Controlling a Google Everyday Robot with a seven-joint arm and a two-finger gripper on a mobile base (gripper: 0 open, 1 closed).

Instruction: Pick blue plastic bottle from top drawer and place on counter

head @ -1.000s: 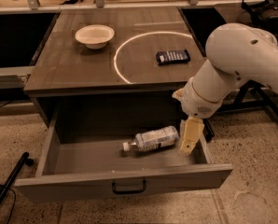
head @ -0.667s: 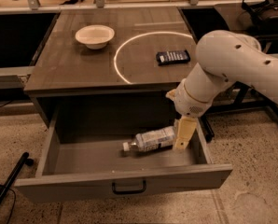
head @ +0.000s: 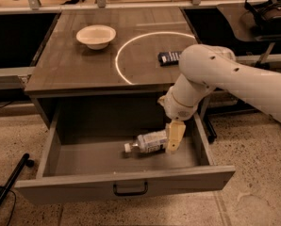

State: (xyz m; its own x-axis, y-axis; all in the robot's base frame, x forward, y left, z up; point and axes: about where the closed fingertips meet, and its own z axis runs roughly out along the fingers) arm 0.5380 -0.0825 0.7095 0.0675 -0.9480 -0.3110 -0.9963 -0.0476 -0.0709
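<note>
The top drawer [head: 84, 182] is pulled open under the counter [head: 74, 67]. The blue plastic bottle [head: 147, 142] lies on its side on the drawer floor, right of the middle, white cap pointing left. My gripper [head: 173, 142] hangs down from the white arm [head: 211, 74] into the drawer, right at the bottle's base end and against or very close to it. The counter shows the white arc line [head: 126, 44].
A white bowl [head: 96, 36] stands on the counter's back left. A dark flat packet [head: 169, 57] lies on the counter right of the arc, partly behind the arm. The drawer's dark handle [head: 130, 190] faces the camera. A black pole [head: 8, 185] leans at the lower left.
The arm has swung to the left and the gripper has come from the drawer's right side up to the bottle's base end. The bottle has not moved.
</note>
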